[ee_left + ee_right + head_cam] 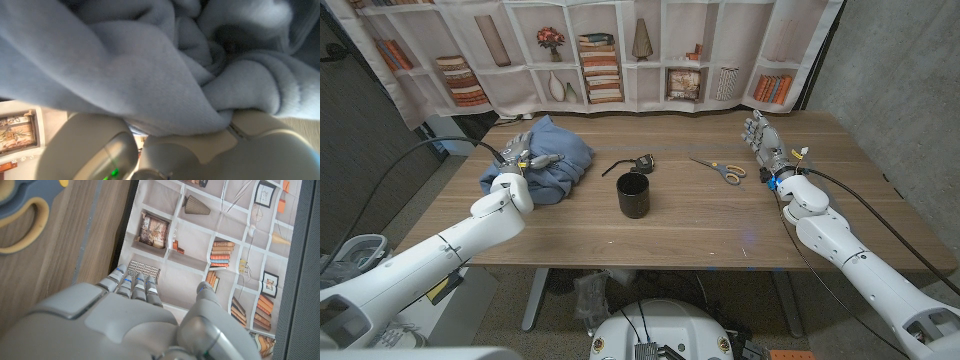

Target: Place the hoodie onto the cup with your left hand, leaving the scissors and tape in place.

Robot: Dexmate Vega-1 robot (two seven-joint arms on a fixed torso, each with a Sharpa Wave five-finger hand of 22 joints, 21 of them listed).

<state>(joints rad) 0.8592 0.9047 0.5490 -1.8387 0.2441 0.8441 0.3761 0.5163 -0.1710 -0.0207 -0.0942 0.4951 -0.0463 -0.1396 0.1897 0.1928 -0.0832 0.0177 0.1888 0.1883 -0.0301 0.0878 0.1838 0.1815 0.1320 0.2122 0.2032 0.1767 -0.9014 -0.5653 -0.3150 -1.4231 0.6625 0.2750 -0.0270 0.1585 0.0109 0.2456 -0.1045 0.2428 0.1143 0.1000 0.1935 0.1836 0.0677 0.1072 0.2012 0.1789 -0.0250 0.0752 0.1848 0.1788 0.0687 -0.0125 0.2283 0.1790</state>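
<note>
A crumpled blue hoodie (552,156) lies on the table's left side. My left hand (524,161) lies open on top of it, holding nothing; in the left wrist view the blue hoodie (150,65) bunches right in front of my left hand (200,155). The black cup (633,194) stands upright at the table's middle, apart from the hoodie. Just behind it sits a small black tape roll (643,161) with a dark strip trailing left. Scissors (721,170) with yellow-grey handles (20,205) lie to the right. My right hand (764,142) stands beside them, fingers straight, holding nothing.
The wooden table (700,225) has bare room in front of and around the cup. A backdrop printed with bookshelves (620,50) hangs behind the far edge. Cables run along both arms.
</note>
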